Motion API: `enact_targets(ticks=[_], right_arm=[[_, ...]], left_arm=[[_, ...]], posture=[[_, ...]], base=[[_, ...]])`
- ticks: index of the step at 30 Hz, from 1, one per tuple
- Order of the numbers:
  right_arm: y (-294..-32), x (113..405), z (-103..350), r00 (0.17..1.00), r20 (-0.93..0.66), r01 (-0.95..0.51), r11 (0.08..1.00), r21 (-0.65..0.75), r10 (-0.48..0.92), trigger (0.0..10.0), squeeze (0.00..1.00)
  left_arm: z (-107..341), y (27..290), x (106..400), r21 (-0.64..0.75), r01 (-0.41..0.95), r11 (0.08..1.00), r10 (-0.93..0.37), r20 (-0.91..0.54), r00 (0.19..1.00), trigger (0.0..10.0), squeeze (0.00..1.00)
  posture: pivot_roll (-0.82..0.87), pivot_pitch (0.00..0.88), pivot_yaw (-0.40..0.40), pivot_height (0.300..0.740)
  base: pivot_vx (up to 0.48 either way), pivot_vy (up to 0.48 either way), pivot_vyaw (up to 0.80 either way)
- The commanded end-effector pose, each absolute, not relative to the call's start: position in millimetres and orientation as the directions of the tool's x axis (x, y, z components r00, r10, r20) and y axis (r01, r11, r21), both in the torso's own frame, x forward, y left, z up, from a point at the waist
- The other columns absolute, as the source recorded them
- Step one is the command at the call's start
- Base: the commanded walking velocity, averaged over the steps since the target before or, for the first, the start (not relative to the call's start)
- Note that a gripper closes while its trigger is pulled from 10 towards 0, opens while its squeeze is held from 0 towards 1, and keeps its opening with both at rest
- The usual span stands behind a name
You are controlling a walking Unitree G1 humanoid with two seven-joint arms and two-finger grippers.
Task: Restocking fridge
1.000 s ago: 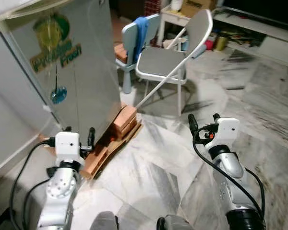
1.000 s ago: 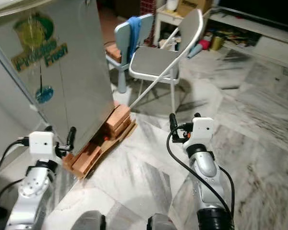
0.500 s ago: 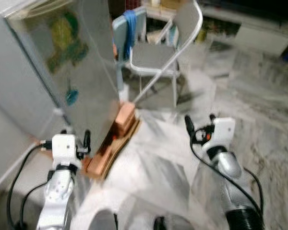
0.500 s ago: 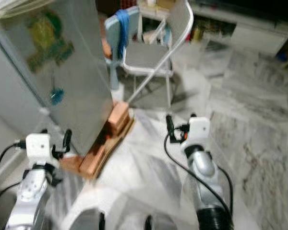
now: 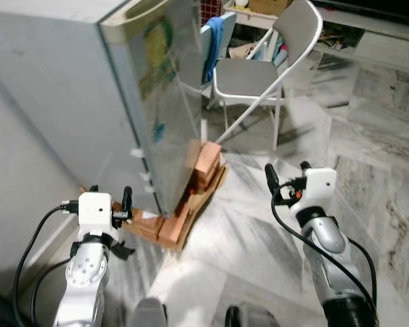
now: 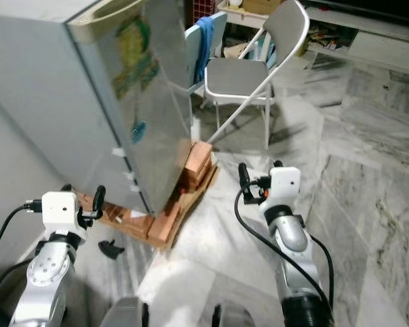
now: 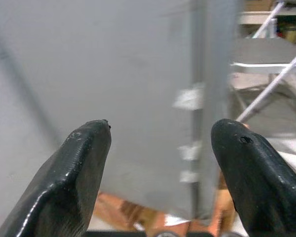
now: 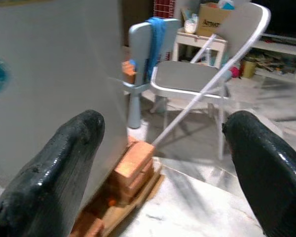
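A grey fridge [image 5: 88,102] stands ahead on my left, its door shut, with a yellow-green sticker [image 5: 155,51] on the front. It rests on orange bricks [image 5: 206,160] and cardboard. My left gripper [image 5: 109,199] hangs open low beside the fridge's near corner, holding nothing; in the left wrist view its fingers [image 7: 74,173] frame the grey side wall [image 7: 113,89]. My right gripper [image 5: 286,174] is open and empty over the marble floor, right of the bricks. In the right wrist view the fingertips [image 8: 54,168] frame the bricks [image 8: 135,163] and a chair.
A grey folding chair [image 5: 259,68] stands behind the fridge, its back tilted away from it, with a pale blue chair [image 5: 215,34] draped in a blue cloth beyond. Low shelves with clutter [image 5: 368,41] line the back right. A small black object [image 6: 109,248] lies on the floor by the fridge.
The camera has swung left and the picture has sharpened; the fridge's grey side now shows. Both grippers keep their open pose in front of me.
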State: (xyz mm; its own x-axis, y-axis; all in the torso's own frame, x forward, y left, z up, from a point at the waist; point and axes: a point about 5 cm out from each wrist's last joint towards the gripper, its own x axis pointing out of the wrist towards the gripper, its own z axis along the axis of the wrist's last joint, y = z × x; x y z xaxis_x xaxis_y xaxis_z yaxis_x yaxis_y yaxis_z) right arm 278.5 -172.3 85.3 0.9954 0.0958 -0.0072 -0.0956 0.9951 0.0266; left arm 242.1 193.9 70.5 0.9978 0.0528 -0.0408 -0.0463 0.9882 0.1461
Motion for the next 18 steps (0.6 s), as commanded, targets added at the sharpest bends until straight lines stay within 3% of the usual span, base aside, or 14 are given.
enact_targets(ticks=[1, 3, 9, 14, 18], right_arm=[[-167.6, 280.2, 90.0, 0.994, 0.016, -0.111, 0.994, 0.017, 0.11, 10.0, 0.0], [-166.7, 280.6, 89.6, 0.994, 0.011, -0.112, 0.993, 0.021, 0.112, 10.0, 0.0], [-166.8, 281.3, 88.9, 0.994, 0.002, -0.109, 0.994, 0.033, 0.109, 10.0, 0.0], [-166.7, 280.1, 88.5, 0.994, -0.001, -0.106, 0.994, 0.037, 0.106, 10.0, 0.0], [-166.6, 280.2, 88.8, 0.994, -0.001, -0.11, 0.993, 0.034, 0.11, 10.0, 0.0]], left_arm=[[68.5, 197.4, 240.3, 0.147, -0.056, 0.988, 0.064, -0.051, 0.997, 10.0, 0.0], [69.2, 196.9, 240.7, 0.145, -0.055, 0.988, 0.062, -0.048, 0.997, 10.0, 0.0], [70.9, 191.5, 238.6, 0.13, -0.014, 0.991, 0.019, -0.035, 0.999, 10.0, 0.0], [71.1, 190.2, 236.7, 0.125, -0.001, 0.992, 0.005, -0.033, 0.999, 10.0, 0.0], [72.0, 189.8, 237.3, 0.122, 0.001, 0.993, 0.002, -0.029, 1.0, 10.0, 0.0]], posture=[[0.09, 0.099, -0.041, 0.74], [0.09, 0.099, -0.041, 0.74], [0.09, 0.111, -0.039, 0.74], [0.08, 0.113, -0.039, 0.74], [0.08, 0.116, -0.04, 0.74]], base=[[0.0, 0.0, 0.0], [0.0, 0.0, 0.0], [0.0, 0.0, -0.8], [0.292, 0.0, -0.67], [0.353, 0.0, 0.0]])
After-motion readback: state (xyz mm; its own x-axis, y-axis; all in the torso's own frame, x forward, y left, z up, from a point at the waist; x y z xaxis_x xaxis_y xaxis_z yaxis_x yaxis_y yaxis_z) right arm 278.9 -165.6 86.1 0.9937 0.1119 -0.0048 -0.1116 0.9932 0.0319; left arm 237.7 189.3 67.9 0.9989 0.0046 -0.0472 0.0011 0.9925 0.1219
